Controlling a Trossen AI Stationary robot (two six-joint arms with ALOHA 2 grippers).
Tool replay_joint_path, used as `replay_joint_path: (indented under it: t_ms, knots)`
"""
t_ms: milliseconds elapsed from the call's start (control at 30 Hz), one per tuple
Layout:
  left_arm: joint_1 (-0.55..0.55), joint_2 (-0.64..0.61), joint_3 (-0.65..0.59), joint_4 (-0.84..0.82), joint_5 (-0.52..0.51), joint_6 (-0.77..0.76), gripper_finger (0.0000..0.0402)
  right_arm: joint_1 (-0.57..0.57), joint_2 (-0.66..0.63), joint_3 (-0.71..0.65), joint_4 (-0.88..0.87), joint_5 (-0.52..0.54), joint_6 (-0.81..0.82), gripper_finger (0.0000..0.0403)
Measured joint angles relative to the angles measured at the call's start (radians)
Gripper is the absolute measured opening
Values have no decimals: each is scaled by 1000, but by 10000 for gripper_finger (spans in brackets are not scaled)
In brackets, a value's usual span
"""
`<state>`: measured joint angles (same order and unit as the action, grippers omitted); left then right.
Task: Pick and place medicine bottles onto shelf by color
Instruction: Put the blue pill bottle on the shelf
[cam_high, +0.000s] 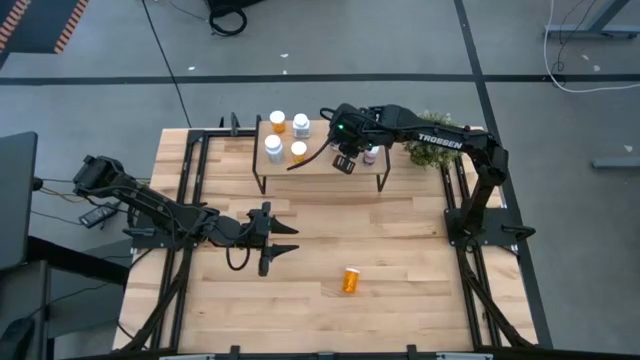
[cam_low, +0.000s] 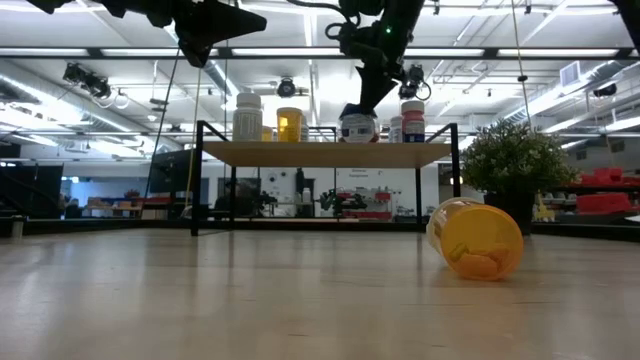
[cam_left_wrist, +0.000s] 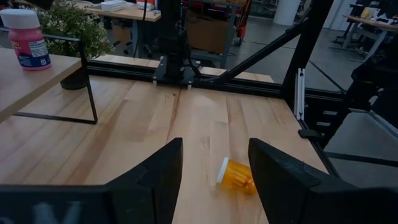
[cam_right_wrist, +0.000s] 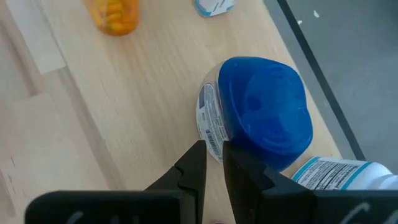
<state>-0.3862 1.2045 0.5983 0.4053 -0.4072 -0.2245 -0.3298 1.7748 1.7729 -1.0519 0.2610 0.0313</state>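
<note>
The shelf (cam_high: 320, 170) stands at the table's far middle. On its left end are two white bottles (cam_high: 273, 148) and two orange ones (cam_high: 298, 151). A pink bottle (cam_high: 371, 153) stands toward its right end. My right gripper (cam_right_wrist: 213, 163) hovers over the shelf, shut and holding nothing, just above a blue-topped bottle (cam_right_wrist: 261, 118) standing upright on the board. Another orange bottle (cam_high: 351, 280) lies on its side on the table, near the front. My left gripper (cam_high: 285, 241) hangs open above the table, left of that bottle, its fingers either side of it in the left wrist view (cam_left_wrist: 236, 176) but well short of it. My right gripper points slanting down at the blue cap's edge (cam_right_wrist: 227, 134). In the low view its fingertips (cam_low: 358, 106) reach the top of the blue-topped bottle (cam_low: 358, 127). I cannot tell whether they touch it.
A small green plant (cam_high: 432, 150) stands off the shelf's right end. A white labelled bottle (cam_right_wrist: 348, 174) stands close beside the blue-topped one. Black frame rails (cam_high: 190, 190) run along the table's left and right edges. Bare wood lies between the shelf and the lying bottle.
</note>
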Motion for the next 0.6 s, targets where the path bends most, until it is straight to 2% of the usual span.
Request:
replay_joint_path:
  t_ms: [600]
  knots:
    - [0, 0, 0, 0, 0, 0, 190, -67, 0, 0, 50, -43, -18, 62]
